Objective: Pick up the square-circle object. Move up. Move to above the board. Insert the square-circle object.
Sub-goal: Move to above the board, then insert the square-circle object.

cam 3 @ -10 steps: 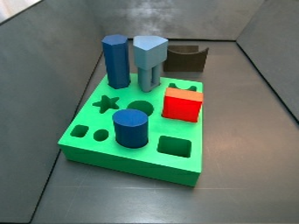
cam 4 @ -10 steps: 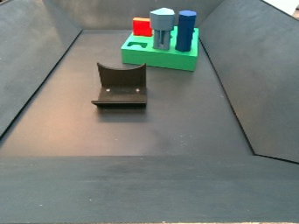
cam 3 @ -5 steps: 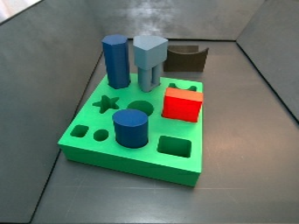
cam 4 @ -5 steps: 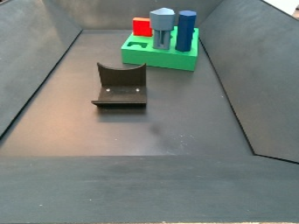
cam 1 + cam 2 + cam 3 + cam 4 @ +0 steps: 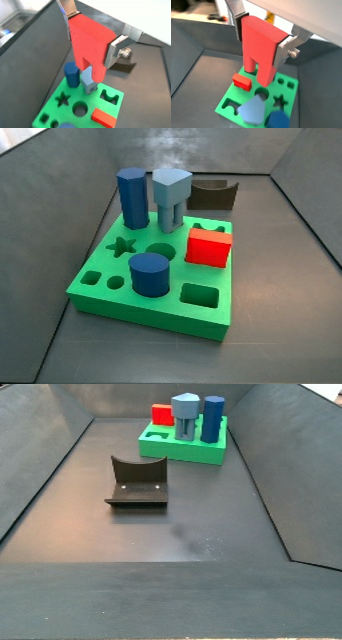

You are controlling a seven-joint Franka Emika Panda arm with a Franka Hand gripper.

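No readable markings. Gripper [image 5: 263, 37] – fingers clamped on the square-circle object [image 5: 259, 49] – hangs above the board [image 5: 238, 100], legs pointing down.

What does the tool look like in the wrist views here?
In both wrist views the tool above the board has two flat silver metal finger plates; one carries a round screw head. Neither side view shows the tool or arm.

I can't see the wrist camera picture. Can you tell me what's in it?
In a wrist view, the gripper holds a tall salmon-red peg between its silver fingers, high over a green board. On the board are a small red cube, a light blue peg and a dark blue cylinder.
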